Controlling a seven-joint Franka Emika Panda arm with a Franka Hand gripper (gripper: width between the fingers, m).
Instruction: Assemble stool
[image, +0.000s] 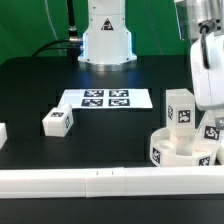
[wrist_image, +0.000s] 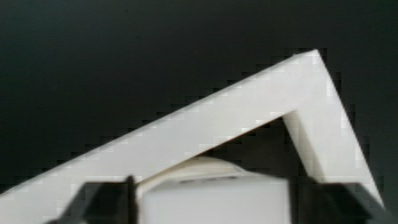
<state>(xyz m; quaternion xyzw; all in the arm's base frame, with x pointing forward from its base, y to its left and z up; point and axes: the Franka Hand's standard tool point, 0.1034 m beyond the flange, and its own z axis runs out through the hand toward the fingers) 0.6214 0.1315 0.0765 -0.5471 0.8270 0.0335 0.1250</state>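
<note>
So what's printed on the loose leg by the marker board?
The leg is white with a black-and-white square tag; exterior view.

A black desk fills most of the exterior view, with a green curtain hanging behind it. The marker board lies flat near the middle of the desk, its square tags set in two rows. A long white rail runs along the near edge, with a seam partway along. In the wrist view, white rails meet at a corner against the dark desk.
</note>
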